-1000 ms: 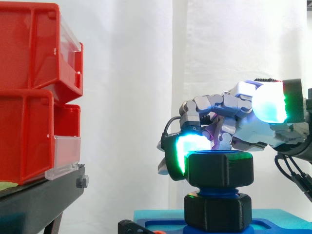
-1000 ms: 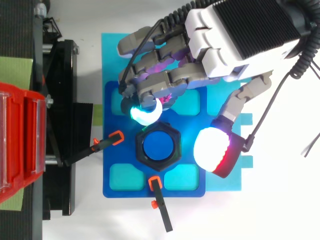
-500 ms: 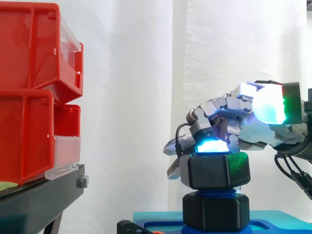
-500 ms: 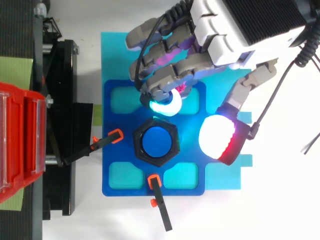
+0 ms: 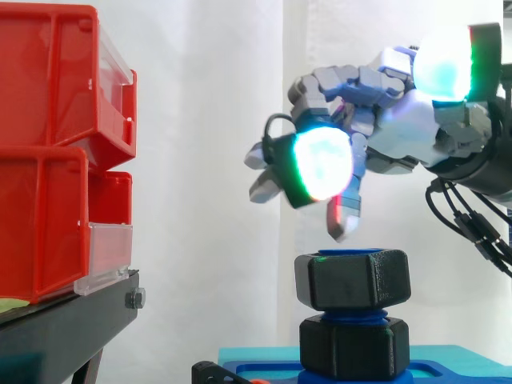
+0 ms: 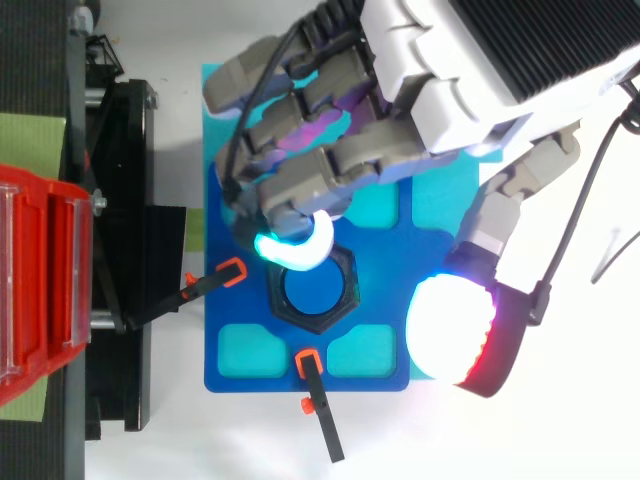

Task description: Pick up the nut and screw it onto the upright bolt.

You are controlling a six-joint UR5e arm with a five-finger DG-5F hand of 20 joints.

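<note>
**Robot hand clear above the nut on the bolt**

We see the robot hand in the air above the nut, not touching it. Its fingers are curled and its thumb is spread well away from them, and it holds nothing. In the side view, one glowing fingertip pad faces the camera and another finger points down, ending just above the nut's top. From the top view, a curled fingertip overlaps the nut's upper-left edge, and the thumb pad glows off to the nut's right.

The black hexagonal nut sits slightly tilted on the upright blue bolt. The bolt's top shows inside the nut's ring, and a short band of blue thread is visible below the nut. Beneath that is a second black hexagonal piece.

The bolt rises from a dark blue plate, held by two orange-tipped clamps on a light blue mat. Well to the left, red bins are stacked on a black stand.
</note>
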